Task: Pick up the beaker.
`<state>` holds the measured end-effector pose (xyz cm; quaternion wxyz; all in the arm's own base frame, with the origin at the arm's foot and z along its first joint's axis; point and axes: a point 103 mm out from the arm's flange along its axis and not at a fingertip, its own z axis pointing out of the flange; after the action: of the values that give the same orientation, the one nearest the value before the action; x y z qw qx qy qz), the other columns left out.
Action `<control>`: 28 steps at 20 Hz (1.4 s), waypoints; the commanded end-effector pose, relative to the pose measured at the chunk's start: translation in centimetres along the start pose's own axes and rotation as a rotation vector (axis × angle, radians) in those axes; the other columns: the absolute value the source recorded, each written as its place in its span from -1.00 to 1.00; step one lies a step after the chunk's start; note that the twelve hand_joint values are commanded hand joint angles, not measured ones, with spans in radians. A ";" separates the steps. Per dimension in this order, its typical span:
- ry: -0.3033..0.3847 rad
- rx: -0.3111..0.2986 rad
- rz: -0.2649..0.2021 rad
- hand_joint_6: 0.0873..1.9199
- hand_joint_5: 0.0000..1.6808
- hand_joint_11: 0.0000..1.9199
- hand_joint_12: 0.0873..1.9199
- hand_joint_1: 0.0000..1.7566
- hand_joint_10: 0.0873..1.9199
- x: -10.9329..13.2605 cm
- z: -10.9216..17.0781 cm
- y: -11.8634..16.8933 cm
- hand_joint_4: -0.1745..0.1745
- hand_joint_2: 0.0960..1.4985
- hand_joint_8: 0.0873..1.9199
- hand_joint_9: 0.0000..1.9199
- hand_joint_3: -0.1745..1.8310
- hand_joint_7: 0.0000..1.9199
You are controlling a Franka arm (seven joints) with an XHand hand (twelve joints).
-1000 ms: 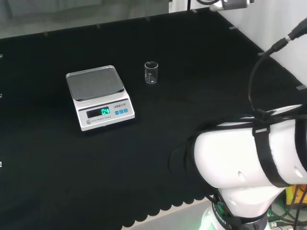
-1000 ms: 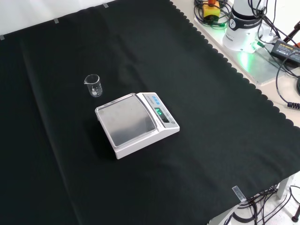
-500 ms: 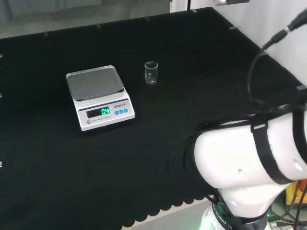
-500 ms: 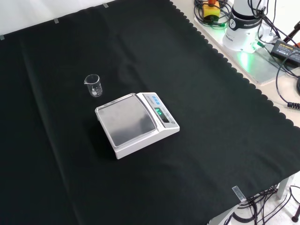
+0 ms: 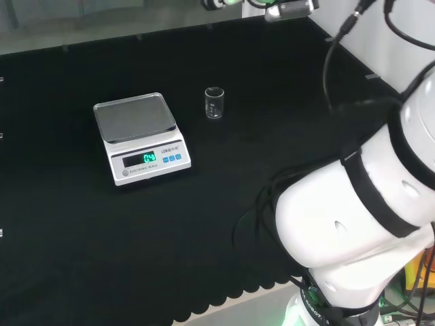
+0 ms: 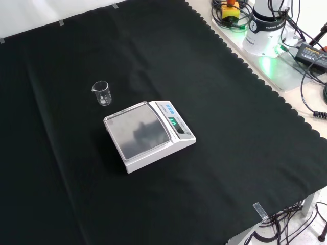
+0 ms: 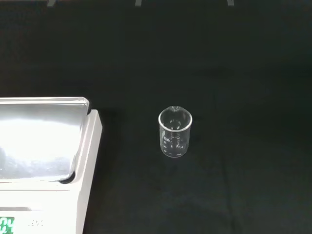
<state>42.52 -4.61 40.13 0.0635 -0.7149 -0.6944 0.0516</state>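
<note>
A small clear glass beaker [image 5: 214, 102] stands upright and empty on the black cloth, just right of the scale in the head view. In the front view the beaker [image 6: 102, 93] sits up and left of the scale. The wrist view looks down on the beaker [image 7: 175, 132] from some distance, with bare cloth all around it. Nothing touches the beaker.
A white electronic scale [image 5: 141, 138] with a steel pan and a lit green display stands beside the beaker, also seen as the scale [image 6: 148, 134] and the scale [image 7: 44, 156]. The arm's white links [image 5: 360, 210] bulk at the head view's right. Cables and a power box [image 6: 311, 51] lie off the cloth.
In the head view the arm's white links have swung up and grown larger at the right. A faint shadow has moved onto the scale pan in the front view. The beaker and scale stay put.
</note>
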 end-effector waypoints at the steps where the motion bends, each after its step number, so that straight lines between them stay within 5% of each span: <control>1: 0.037 -0.004 0.047 -1.00 -0.93 -0.89 0.49 -0.72 -0.40 1.6 4.0 7.5 -0.84 0.20 -0.68 -1.00 -0.64 -1.00; 5: 0.057 0.014 0.037 -1.00 -0.93 -0.89 0.49 -0.71 -0.40 1.8 6.1 10.3 -0.84 0.19 -0.68 -1.00 -0.64 -1.00; 11: 0.001 0.076 0.028 -1.00 -0.92 -0.89 0.49 -0.68 -0.40 0.9 8.5 13.9 -0.85 0.17 -0.68 -1.00 -0.66 -1.00; 18: 0.010 0.145 0.056 -1.00 -0.92 -0.89 0.49 -0.67 -0.40 1.4 11.4 17.2 -0.85 0.15 -0.67 -1.00 -0.67 -1.00; 28: 0.059 0.166 0.069 -1.00 -0.92 -0.89 0.49 -0.67 -0.40 1.3 15.2 17.5 -0.86 0.16 -0.67 -1.00 -0.67 -1.00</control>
<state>57.76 -3.59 23.56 0.1330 -0.7323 -0.6615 0.0922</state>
